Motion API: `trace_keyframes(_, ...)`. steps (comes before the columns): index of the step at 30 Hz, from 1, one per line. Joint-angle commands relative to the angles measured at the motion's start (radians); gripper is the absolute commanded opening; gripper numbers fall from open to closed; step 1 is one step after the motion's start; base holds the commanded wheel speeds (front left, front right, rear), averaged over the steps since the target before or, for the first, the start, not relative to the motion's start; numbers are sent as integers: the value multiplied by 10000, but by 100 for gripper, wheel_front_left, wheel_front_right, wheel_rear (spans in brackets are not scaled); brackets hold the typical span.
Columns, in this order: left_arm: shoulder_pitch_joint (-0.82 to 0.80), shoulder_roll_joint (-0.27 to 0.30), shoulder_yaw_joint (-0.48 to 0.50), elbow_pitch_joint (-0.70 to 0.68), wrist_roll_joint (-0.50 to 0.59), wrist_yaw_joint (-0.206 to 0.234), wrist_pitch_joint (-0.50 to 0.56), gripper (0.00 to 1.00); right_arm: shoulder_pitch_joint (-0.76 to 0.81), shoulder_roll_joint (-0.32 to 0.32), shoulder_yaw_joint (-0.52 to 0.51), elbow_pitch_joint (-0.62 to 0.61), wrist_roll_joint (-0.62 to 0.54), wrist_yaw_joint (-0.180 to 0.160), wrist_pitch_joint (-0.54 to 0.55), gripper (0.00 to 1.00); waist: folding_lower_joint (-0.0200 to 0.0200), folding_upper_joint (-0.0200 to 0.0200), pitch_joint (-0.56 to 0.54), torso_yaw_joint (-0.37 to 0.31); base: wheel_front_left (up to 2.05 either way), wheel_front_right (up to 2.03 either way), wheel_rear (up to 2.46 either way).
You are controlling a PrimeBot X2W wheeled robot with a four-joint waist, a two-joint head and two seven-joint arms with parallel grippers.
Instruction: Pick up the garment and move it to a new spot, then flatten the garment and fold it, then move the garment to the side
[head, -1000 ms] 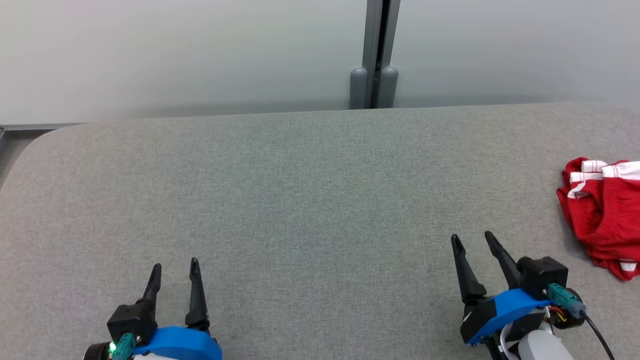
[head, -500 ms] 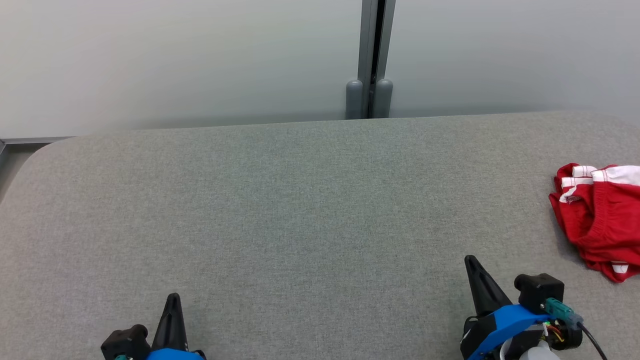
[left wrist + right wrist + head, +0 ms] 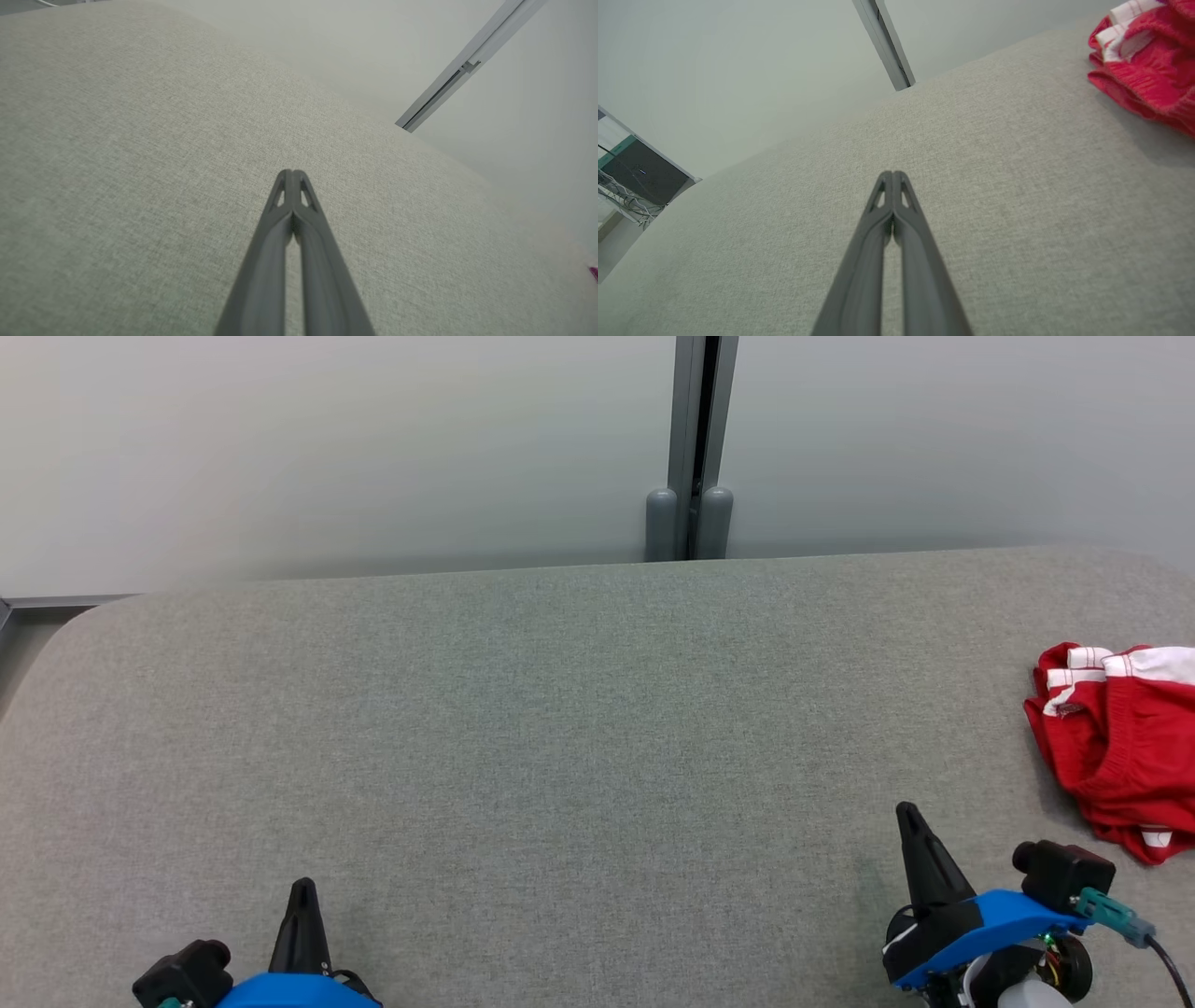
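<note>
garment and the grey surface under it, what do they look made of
Garment: likely a soft matte sports knit, red with white bands; it lies crumpled in limp folds, one edge gathered like elastic.
Surface: grey woven cloth, matte; a fine flecked weave shows in the wrist views, and the rounded corner hints at padding, which is hidden.

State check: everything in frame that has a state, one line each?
Red and white fabric garment: crumpled in a heap on the grey fabric surface, not held.
Left gripper, two long dark fingers: shut, empty.
Right gripper, two long dark fingers: shut, empty, apart from the garment.
</note>
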Motion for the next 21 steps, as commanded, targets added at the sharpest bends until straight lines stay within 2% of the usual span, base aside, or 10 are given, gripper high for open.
trace_keyframes(1, -333, 23, 61, -234, -393, -67, 80, 0, -55, -9, -78, -296, 427, 0, 85, 0, 1, 0, -5, 0, 0, 0, 0)
trace_keyframes(21, -536, 30, 403, -707, -3182, -286, 850, 0, 157, -10, -469, -1003, 3428, 0, 853, 0, 1, 0, -72, -2, 0, 0, 0)
